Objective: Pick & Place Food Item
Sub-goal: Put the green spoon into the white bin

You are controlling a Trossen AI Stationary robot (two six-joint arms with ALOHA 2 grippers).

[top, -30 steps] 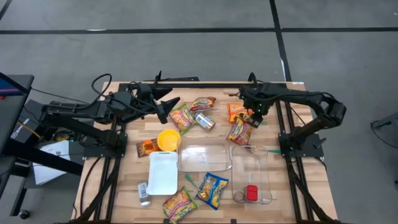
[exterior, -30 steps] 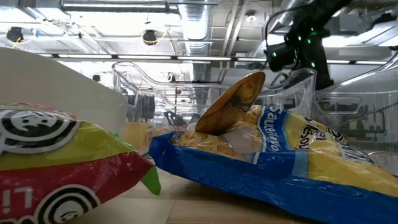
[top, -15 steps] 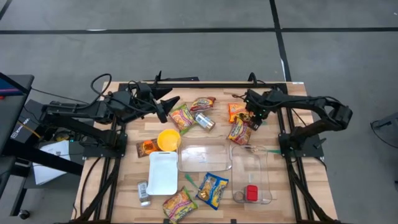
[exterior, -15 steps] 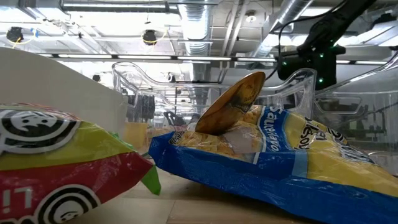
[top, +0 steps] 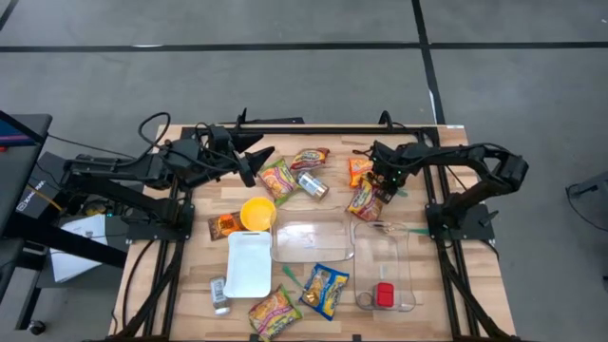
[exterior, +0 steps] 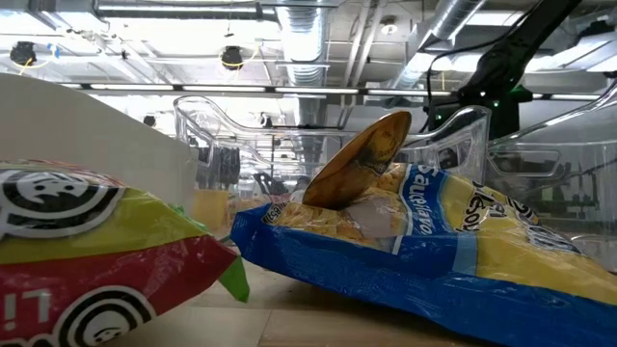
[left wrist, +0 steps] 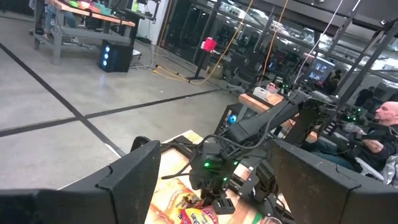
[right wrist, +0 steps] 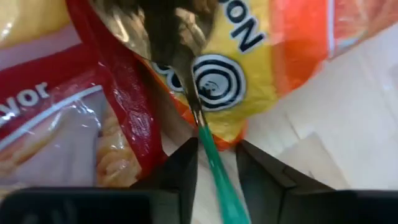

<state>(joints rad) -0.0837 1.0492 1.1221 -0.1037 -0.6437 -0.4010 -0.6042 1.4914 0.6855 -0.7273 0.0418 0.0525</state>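
In the right clear bin [top: 404,275], a red item [top: 384,294].

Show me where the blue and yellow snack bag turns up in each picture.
High view: bag low centre, near the table's front edge.
Low view: fills the right foreground.
Left wrist view: not in it.
Right wrist view: not in it.
Shared landmark: the clear tub just behind it.

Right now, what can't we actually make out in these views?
- Right gripper grip: in the right wrist view the fingers flank a green spoon handle; contact unclear.
- Left gripper: too small from above; the left wrist view shows wide-apart fingers only.
- Low view: blue-and-yellow bag blocks the table behind.
- Red item in clear tray: too small to identify.
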